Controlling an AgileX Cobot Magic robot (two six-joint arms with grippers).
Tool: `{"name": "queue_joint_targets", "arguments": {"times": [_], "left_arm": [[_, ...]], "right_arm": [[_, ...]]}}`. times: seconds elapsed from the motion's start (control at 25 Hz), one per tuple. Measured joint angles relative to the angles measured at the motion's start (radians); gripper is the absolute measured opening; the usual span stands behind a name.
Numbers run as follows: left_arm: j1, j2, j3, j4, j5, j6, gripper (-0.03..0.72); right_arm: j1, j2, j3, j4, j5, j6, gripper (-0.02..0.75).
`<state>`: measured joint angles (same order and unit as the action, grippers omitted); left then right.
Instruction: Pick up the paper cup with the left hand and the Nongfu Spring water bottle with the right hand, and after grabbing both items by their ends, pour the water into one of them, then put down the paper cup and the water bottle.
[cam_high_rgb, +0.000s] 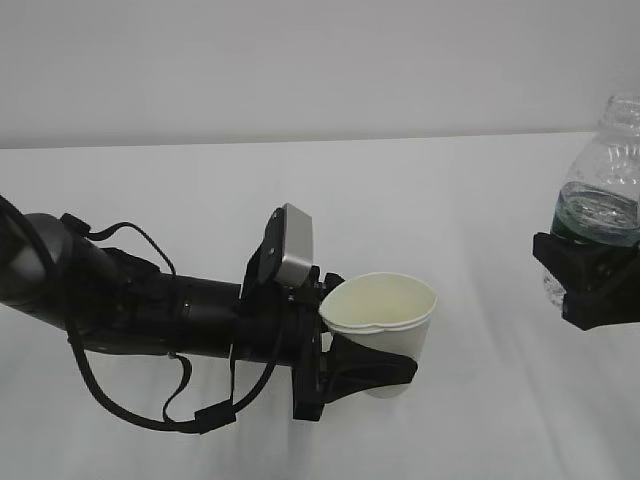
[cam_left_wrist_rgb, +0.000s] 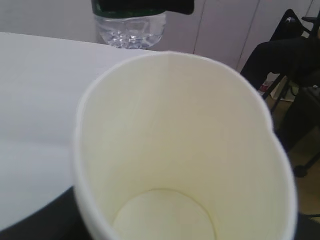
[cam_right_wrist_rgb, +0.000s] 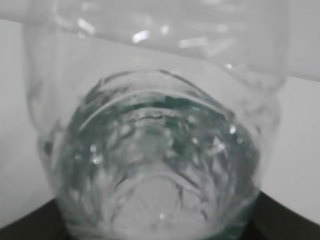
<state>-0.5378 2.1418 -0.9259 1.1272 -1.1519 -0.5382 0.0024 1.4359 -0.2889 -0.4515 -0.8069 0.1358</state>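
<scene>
One paper cup (cam_high_rgb: 382, 322), one Nongfu Spring water bottle (cam_high_rgb: 600, 200), and my two arms over the white counter (cam_high_rgb: 300, 180). My left arm lies nearly level, reaching rightward; my left tool (cam_high_rgb: 362, 368) is clamped around the cup's lower half, holding it above the counter, mouth up and slightly squeezed. The cup looks empty inside. My right tool (cam_high_rgb: 590, 282) grips the bottle at its green label band, at the right edge, well apart from the cup. The water (cam_right_wrist_rgb: 155, 165) fills the bottle's lower part.
</scene>
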Motion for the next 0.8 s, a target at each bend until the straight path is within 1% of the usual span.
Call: {"name": "queue_joint_targets", "arguments": {"times": [0.2, 0.32, 0.6, 0.8], "left_arm": [[-0.002, 0.0, -0.034, 0.023, 0.0, -0.058, 0.435], [-0.002, 0.0, -0.042, 0.033, 0.0, -0.068, 0.435], [-0.002, 0.0, -0.042, 0.046, 0.0, -0.083, 0.435], [-0.002, 0.0, -0.083, 0.06, 0.0, -0.117, 0.433]], "right_arm": [[0.0, -0.001, -0.045, 0.002, 0.148, 0.004, 0.425], [0.0, -0.001, -0.051, 0.002, 0.182, 0.006, 0.425], [0.0, -0.001, -0.051, -0.017, 0.189, 0.005, 0.425], [0.0, -0.001, -0.051, -0.051, 0.147, -0.037, 0.425]]}}
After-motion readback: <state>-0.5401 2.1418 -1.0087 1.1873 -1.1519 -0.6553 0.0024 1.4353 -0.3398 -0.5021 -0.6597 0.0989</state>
